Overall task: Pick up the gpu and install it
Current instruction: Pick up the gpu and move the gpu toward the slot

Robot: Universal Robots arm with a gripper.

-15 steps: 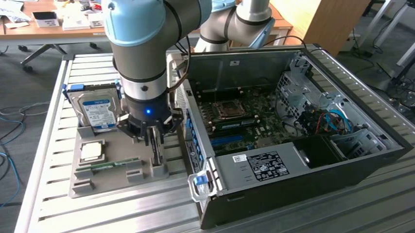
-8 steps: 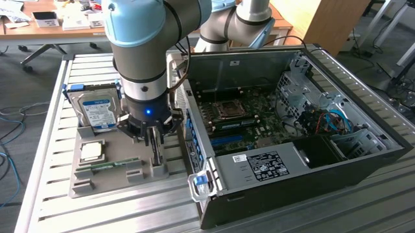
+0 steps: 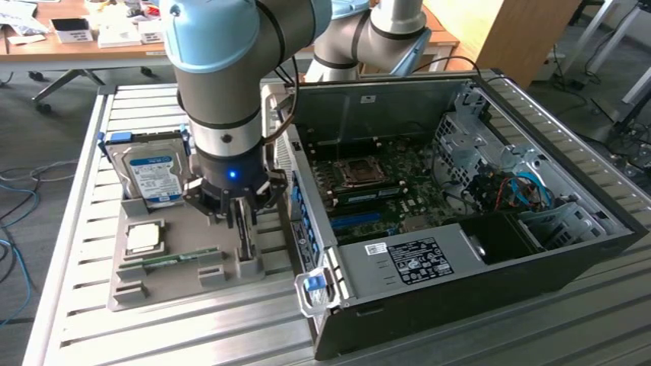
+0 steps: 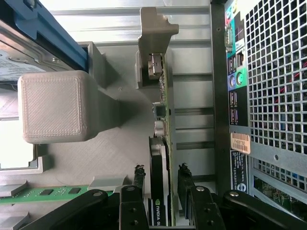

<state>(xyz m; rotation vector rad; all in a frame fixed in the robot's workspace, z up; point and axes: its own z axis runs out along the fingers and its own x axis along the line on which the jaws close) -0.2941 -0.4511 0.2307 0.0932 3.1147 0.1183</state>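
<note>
The gpu (image 4: 157,158) stands on edge in a slot of the grey holder tray (image 3: 173,286), its green board edge and black fan side showing, with its silver bracket end (image 4: 153,67) held by a grey post. My gripper (image 4: 160,173) has come down over it from above. One dark finger (image 4: 138,184) stands on the fan side and the other on the board side, each with a thin gap to the card. The gripper is open. In the exterior view the gripper (image 3: 242,223) sits low over the card (image 3: 246,245), next to the computer case.
The open computer case (image 3: 569,252) lies at the exterior view's right, motherboard (image 3: 367,183) exposed, its rear panel (image 4: 268,96) close beside the gripper. On the tray are a hard drive (image 3: 152,175), a processor (image 3: 143,238) and a memory stick (image 3: 178,258). Slatted metal table (image 3: 203,335) underneath.
</note>
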